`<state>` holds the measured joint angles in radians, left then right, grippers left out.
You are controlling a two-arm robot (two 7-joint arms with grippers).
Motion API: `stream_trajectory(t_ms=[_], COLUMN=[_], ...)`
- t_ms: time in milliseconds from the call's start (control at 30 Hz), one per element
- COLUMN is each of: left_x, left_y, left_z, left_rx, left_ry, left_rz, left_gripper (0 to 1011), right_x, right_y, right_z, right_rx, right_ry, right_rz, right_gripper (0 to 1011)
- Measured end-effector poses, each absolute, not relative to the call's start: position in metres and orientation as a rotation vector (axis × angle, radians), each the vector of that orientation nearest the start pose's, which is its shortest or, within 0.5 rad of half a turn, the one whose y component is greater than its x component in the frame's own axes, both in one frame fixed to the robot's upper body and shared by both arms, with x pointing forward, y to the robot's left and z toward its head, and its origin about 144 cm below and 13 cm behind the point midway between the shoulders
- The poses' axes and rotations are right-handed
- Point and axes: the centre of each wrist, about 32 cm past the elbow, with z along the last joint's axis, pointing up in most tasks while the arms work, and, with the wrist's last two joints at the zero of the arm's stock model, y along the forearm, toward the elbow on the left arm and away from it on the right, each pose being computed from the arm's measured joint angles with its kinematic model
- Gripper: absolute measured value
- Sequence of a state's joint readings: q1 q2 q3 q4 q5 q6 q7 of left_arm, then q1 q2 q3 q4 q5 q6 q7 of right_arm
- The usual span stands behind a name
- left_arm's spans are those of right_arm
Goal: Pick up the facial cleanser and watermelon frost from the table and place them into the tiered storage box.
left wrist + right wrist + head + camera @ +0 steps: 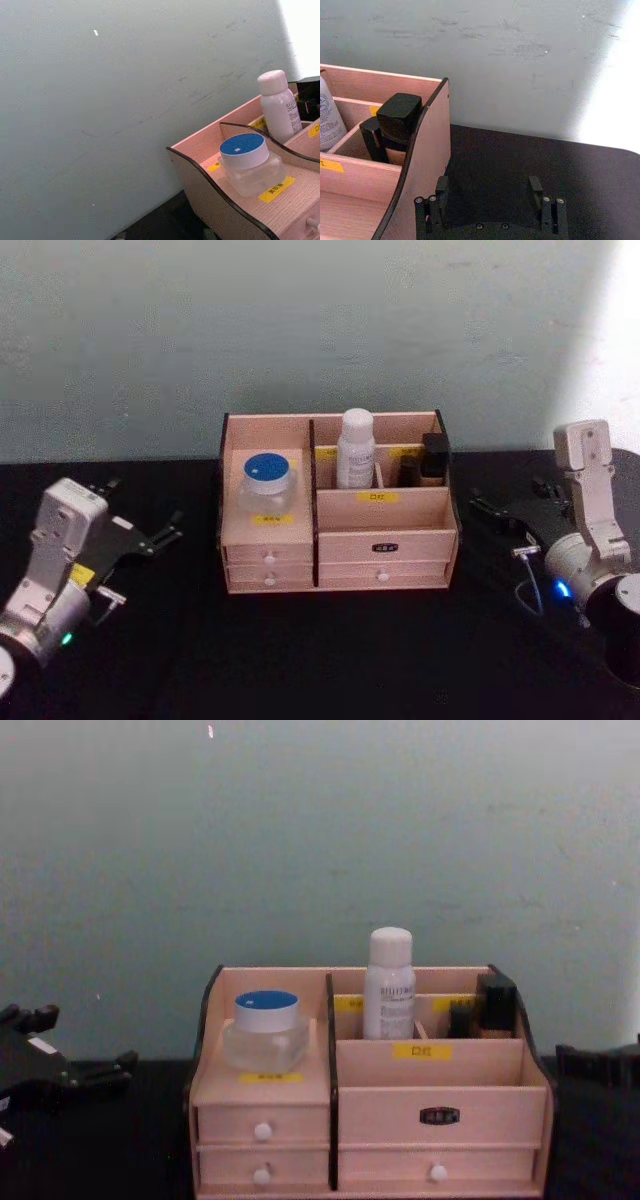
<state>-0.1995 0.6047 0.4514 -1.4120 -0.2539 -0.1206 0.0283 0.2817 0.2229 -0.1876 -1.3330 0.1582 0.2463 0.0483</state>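
The tiered storage box [400, 540] stands mid-table against the wall. On its left upper shelf sits the watermelon frost [267, 483], a clear jar with a blue lid, also seen in the left wrist view [248, 162] and chest view [266, 1028]. Upright in a rear compartment is the facial cleanser [355, 448], a white bottle [389, 982] [278, 105]. My left gripper [147, 502] hovers open above the table left of the box, holding nothing. To the box's right, my right gripper [505, 495] [488, 187] is open and empty.
Small black items [432, 455] [397, 120] occupy the box's rear right compartment. The black table [330, 660] spreads in front of and beside the box. A pale green wall stands close behind it. Two rows of white-knobbed drawers [262, 1131] face me.
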Motion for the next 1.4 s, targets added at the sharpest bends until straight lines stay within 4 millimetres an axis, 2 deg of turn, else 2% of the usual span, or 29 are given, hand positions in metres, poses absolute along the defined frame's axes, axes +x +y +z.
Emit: stream_trajectory(t_ms=[1400], left_x=[0.4886], left_y=[0.3097], left_z=[1.1398], left_rx=[0.304], left_ry=[-0.285], left_rz=[1.248], left_gripper=[1001], right_x=[0.5351], right_y=[-0.2525], right_z=[1.1639], right_rx=[-0.261], right_ry=[0.090], right_rz=[-1.403], right_gripper=[1002])
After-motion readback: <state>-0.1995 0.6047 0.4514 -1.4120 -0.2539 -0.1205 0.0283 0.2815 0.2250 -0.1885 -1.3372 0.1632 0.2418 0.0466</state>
